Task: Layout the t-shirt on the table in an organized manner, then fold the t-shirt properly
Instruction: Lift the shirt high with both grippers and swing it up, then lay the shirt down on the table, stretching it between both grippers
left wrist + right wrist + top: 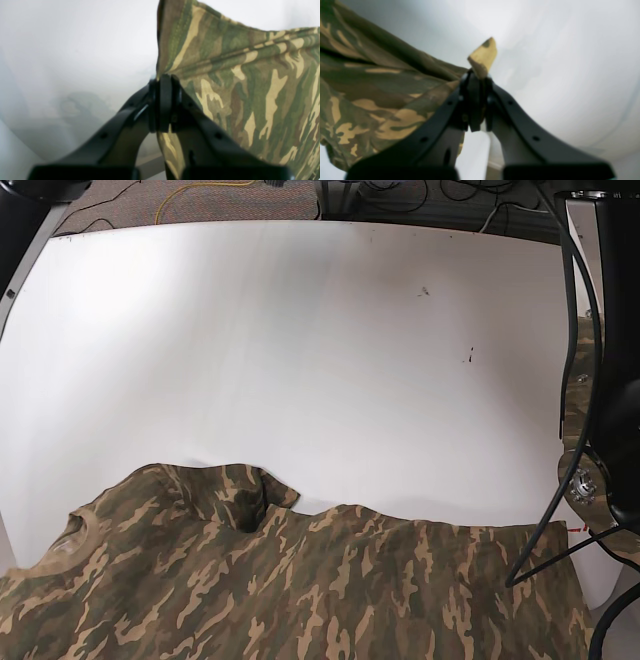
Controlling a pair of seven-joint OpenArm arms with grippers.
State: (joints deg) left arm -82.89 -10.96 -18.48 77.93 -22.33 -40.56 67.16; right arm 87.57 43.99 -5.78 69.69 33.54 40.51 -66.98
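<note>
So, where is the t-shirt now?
In the base view the t-shirt is held up over the near part of the table; both wrist views show a gripper pinching its cloth.

Lab: cables (400, 195) behind white table (300, 330)

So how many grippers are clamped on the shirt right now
2. The left gripper pinches the camouflage t-shirt at an edge; the right gripper pinches another, a tan tip poking out.
</note>
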